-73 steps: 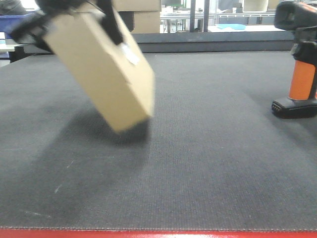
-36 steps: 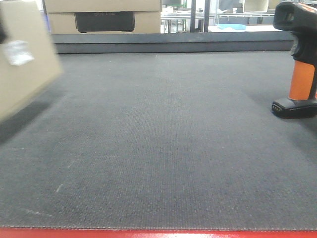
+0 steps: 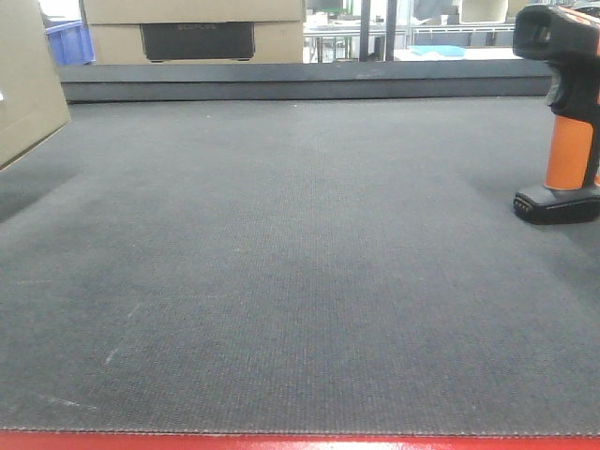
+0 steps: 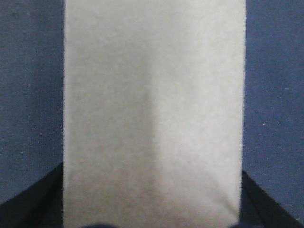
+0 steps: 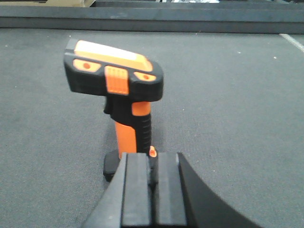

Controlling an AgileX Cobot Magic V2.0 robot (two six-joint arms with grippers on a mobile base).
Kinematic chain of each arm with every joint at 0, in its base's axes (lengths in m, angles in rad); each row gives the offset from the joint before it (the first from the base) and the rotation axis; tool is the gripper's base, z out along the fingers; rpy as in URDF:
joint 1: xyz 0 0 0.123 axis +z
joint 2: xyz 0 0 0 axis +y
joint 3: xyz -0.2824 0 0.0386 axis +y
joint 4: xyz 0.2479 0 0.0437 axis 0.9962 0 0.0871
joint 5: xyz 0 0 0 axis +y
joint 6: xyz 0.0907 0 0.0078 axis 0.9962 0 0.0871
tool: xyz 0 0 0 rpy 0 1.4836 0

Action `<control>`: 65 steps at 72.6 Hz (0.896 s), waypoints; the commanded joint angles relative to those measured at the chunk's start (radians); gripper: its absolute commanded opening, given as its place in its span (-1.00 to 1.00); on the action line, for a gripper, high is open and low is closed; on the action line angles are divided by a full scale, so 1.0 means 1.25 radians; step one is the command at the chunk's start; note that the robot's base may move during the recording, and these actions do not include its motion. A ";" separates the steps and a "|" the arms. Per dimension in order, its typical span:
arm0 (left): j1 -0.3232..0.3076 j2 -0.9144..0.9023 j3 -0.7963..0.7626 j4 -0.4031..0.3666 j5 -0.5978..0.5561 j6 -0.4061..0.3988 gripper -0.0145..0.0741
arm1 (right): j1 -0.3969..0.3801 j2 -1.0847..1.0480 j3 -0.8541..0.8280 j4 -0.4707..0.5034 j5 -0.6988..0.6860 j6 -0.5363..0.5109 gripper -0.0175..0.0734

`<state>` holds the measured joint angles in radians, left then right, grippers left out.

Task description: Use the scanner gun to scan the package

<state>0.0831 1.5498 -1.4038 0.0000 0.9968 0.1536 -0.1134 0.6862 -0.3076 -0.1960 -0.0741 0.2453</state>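
Package (image 4: pixel 154 114), tan cardboard, filling the left wrist view straight ahead of the left gripper, held up off the dark mat (image 3: pixel 300 281) and cut off at the front view's left edge; clamped in that gripper. Scanner gun (image 5: pixel 121 99), orange and black, upright on its base, just ahead of the right gripper (image 5: pixel 145 190), fingers pressed together, grasping nothing.

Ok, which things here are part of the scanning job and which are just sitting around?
Part of the job:
- cardboard package, filling the left wrist view
- scanner gun, upright on the mat
- right gripper, just behind the scanner

Just lying about:
- big cardboard box past the far edge
- blue bin beside it
- grey mat underneath
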 commanded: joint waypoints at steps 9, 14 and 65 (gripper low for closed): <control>0.002 0.039 -0.002 -0.009 0.013 0.000 -0.92 | -0.002 -0.004 0.001 -0.003 0.000 0.001 -0.98; 0.002 0.048 -0.002 -0.010 0.020 -0.005 -0.92 | -0.002 -0.004 0.001 -0.003 0.000 0.001 -0.98; 0.002 0.021 -0.006 -0.007 0.023 -0.089 0.60 | -0.002 -0.004 0.001 -0.003 0.000 0.001 -0.98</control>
<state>0.0831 1.6171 -1.4038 -0.0056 1.0310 0.0697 -0.1134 0.6865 -0.3076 -0.1960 -0.0655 0.2453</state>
